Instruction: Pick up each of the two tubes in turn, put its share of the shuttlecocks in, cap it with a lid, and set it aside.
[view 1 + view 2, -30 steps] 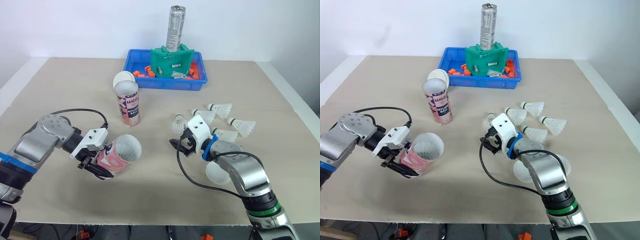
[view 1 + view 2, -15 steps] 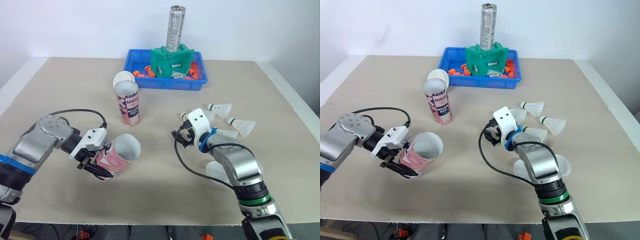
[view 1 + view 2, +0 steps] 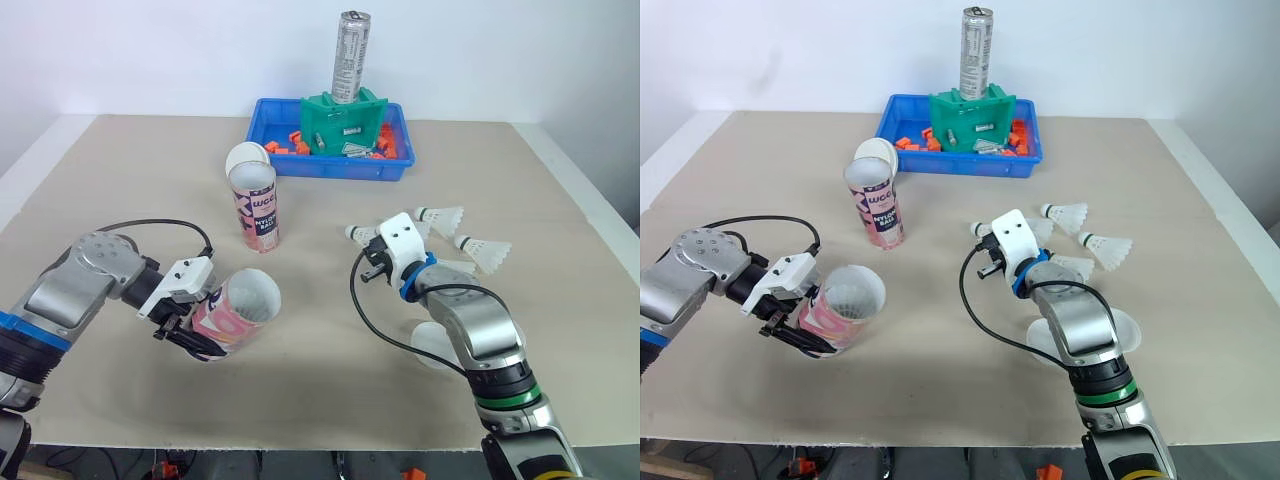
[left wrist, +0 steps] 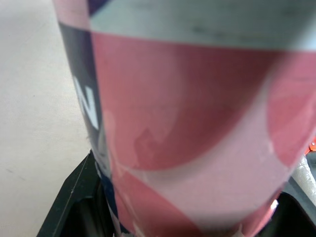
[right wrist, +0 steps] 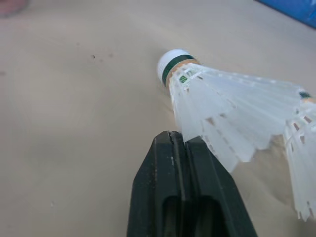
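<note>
Right wrist view: right gripper, fingers pressed together, apparently pinches the skirt of a shuttlecock; left gripper clamps a tube tilted toward it, ready for loading.

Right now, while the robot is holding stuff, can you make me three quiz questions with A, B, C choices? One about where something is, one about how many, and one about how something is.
1. Where is the tall silver metal can?
A. Lying on its side.
B. Inside a tube.
C. Upright in the green plastic holder in the blue plastic tray.

2. How many pink cardboard tubes are there?
A. Two.
B. One.
C. Four.

3. How is the held tube in the left gripper?
A. Capped with a lid.
B. Open and tilted.
C. Crushed flat.

Answers:
1 C, the can rises straight up from the holder.
2 A, one stands upright and one is held.
3 B, its open mouth shows and it leans over.
</note>
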